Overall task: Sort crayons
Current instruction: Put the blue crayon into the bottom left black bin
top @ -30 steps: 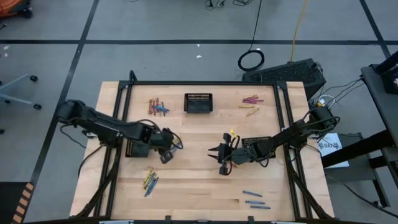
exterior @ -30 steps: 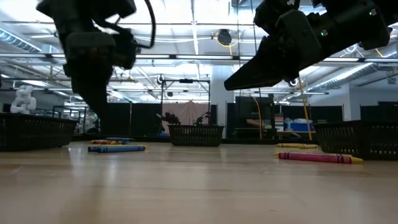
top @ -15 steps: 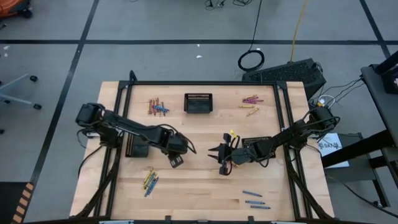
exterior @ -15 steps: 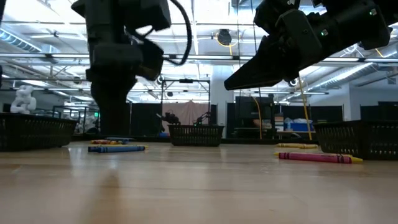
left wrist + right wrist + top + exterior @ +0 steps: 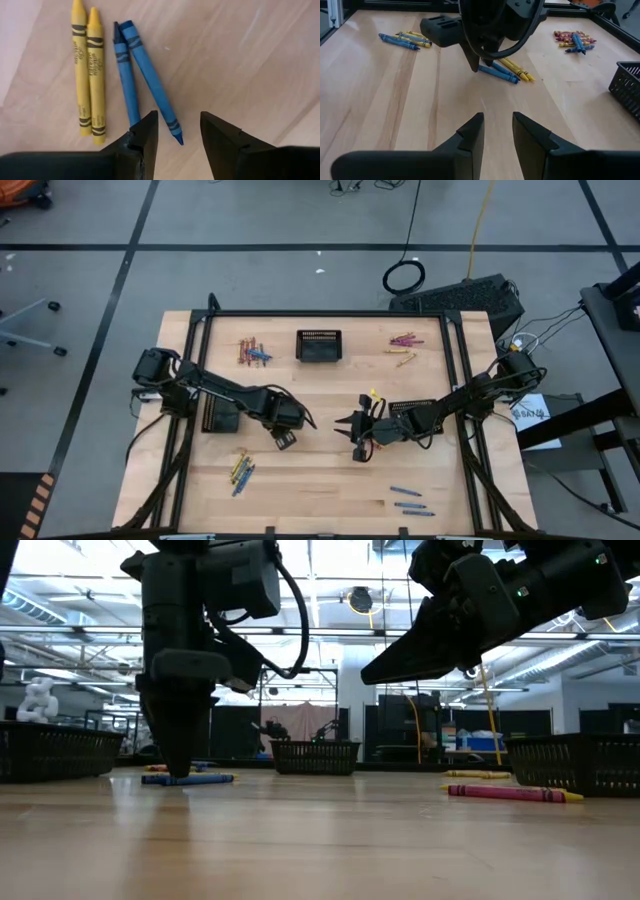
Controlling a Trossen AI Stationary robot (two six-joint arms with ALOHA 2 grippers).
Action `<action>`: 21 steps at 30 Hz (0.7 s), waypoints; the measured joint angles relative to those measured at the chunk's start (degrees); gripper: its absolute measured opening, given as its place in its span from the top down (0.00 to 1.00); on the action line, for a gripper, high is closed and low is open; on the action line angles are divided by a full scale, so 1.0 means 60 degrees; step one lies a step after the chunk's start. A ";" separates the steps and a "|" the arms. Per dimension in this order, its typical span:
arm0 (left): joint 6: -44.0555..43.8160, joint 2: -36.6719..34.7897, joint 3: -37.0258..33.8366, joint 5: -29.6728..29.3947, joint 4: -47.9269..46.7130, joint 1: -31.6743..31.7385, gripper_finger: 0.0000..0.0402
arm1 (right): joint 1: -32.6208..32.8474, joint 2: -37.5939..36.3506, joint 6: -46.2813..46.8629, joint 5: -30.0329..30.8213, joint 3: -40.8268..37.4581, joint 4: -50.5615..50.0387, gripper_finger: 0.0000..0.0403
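Two blue crayons (image 5: 142,70) and two yellow crayons (image 5: 87,75) lie flat on the wood under my left gripper (image 5: 179,127). That gripper is open and points straight down. Its fingers stand either side of one blue crayon's tip (image 5: 175,134), and one finger hides the other blue crayon's end. In the low view the left gripper (image 5: 180,772) reaches almost down to the table. In the high view the left gripper (image 5: 285,438) covers these crayons. My right gripper (image 5: 356,445) hovers open at mid-table with nothing between its fingers, facing the left gripper.
Black mesh baskets stand at the far centre (image 5: 318,345), under the left arm (image 5: 220,417) and under the right arm (image 5: 420,415). More crayons lie far left (image 5: 254,352), far right (image 5: 403,346), near left (image 5: 240,470) and near right (image 5: 412,500).
My left gripper has gone toward the table's right edge and down, tipping until it points straight down over the blue and yellow crayons. My right arm has kept still.
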 joint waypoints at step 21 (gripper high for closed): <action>-0.0056 0.0004 0.0000 -0.0585 -0.0007 0.0000 0.64 | 0.0000 0.0000 0.0004 -0.0002 0.0000 0.0000 0.79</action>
